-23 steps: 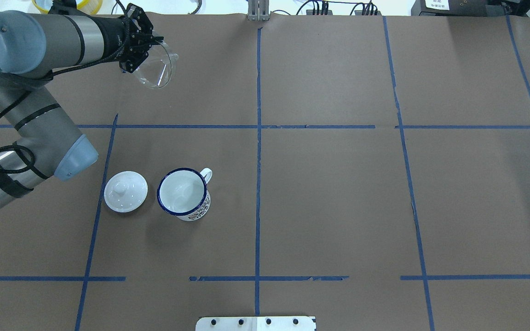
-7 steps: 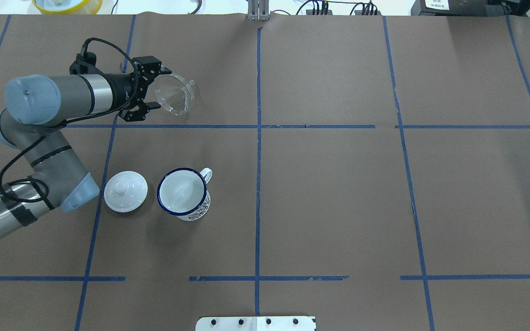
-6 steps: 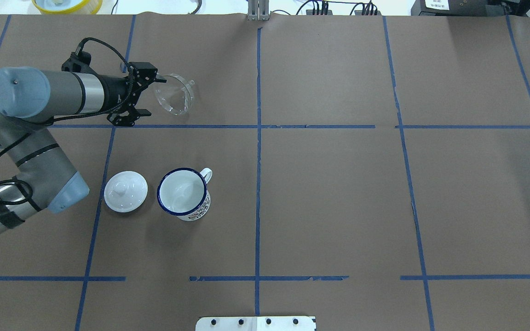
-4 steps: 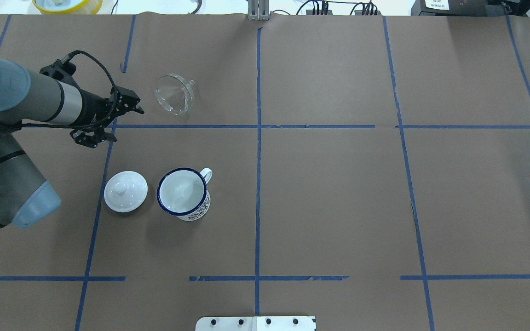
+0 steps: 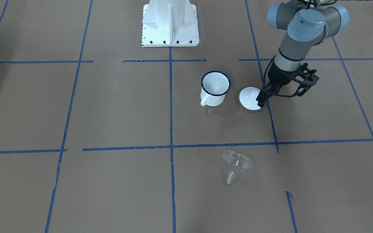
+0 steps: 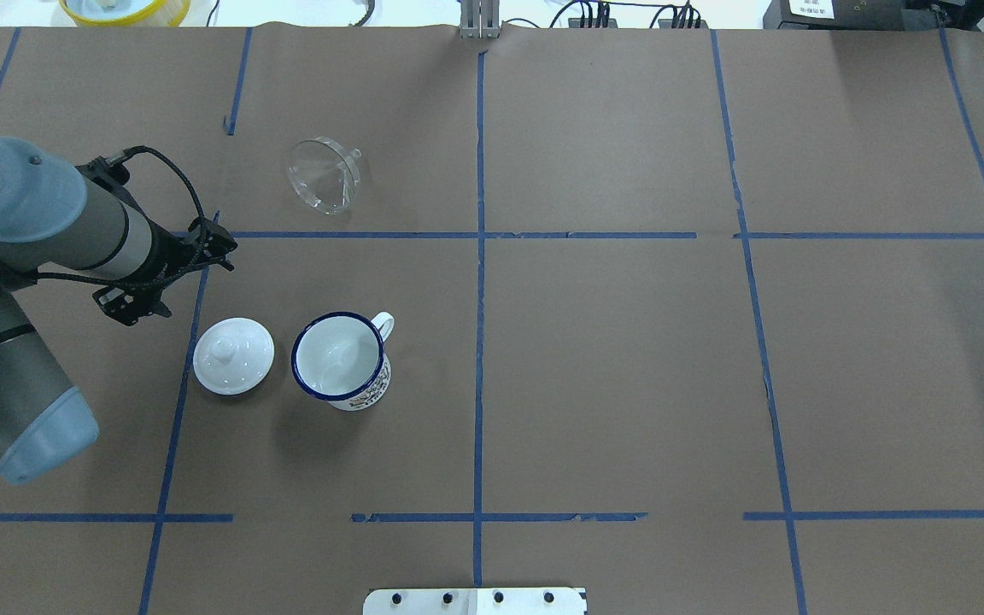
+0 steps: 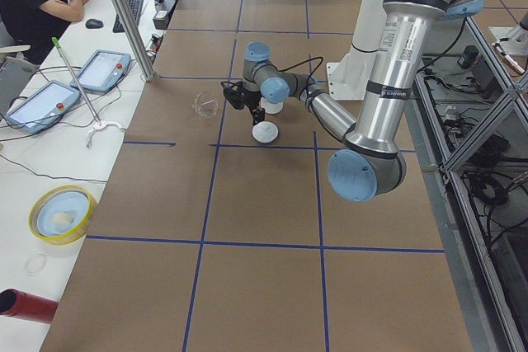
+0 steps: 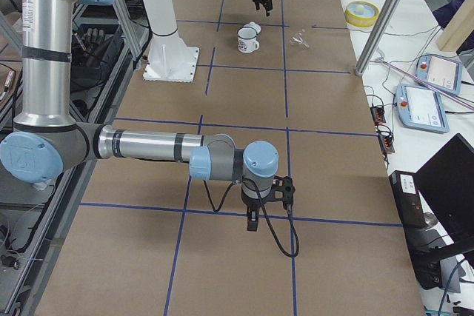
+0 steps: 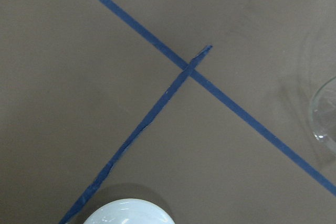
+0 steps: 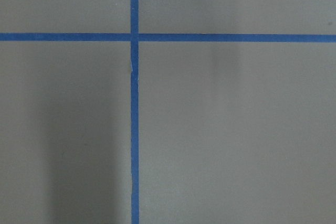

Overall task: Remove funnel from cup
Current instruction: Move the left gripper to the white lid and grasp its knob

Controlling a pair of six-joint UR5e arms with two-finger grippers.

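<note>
Funnel [image 6: 324, 175] lies on the worktop [image 6: 629, 384] at the cup's [image 6: 340, 359] 12 o'clock (well apart); left tool [image 6: 197, 280] hangs wide open, empty, so removal looks done

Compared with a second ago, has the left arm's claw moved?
Yes. The left claw has backed away from the funnel, crossing the blue tape line toward the white lid.

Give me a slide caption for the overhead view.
Funnel lies on the table apart from the empty cup and lid; left pincer open, holding nothing.
</note>
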